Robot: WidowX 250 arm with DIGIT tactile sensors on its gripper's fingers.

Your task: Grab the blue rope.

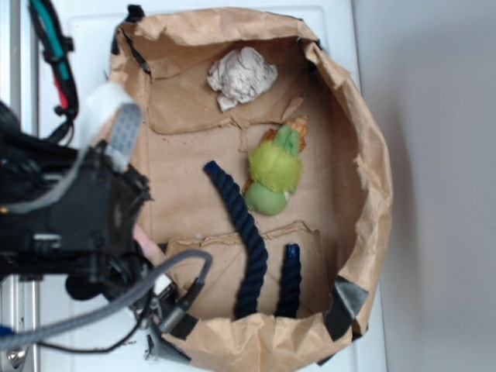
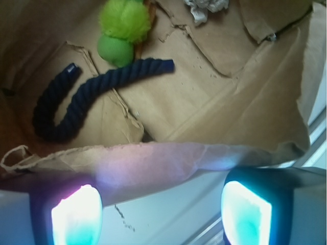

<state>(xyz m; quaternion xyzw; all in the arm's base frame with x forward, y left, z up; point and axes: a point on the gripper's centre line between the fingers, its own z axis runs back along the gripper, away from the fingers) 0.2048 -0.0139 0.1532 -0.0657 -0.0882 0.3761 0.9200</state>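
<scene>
The blue rope (image 1: 246,232) lies in a U on the floor of a brown paper bag tray (image 1: 373,178). Its bend is tucked under the near wall, and one tip (image 1: 291,251) is brighter blue. In the wrist view the rope (image 2: 97,87) curves from the upper middle down to the left, well beyond my fingers. My gripper (image 1: 132,186) hangs over the tray's left rim, clear of the rope. Seen from the wrist, the gripper (image 2: 161,214) is open, its two glowing pads (image 2: 76,217) wide apart with only the bag's rim (image 2: 179,158) and white table between them.
A green plush toy (image 1: 275,170) lies just right of the rope's upper end, also visible in the wrist view as the toy (image 2: 122,25). Crumpled white paper (image 1: 242,75) sits at the tray's far side. A grey braided cable (image 1: 116,298) loops beside the arm.
</scene>
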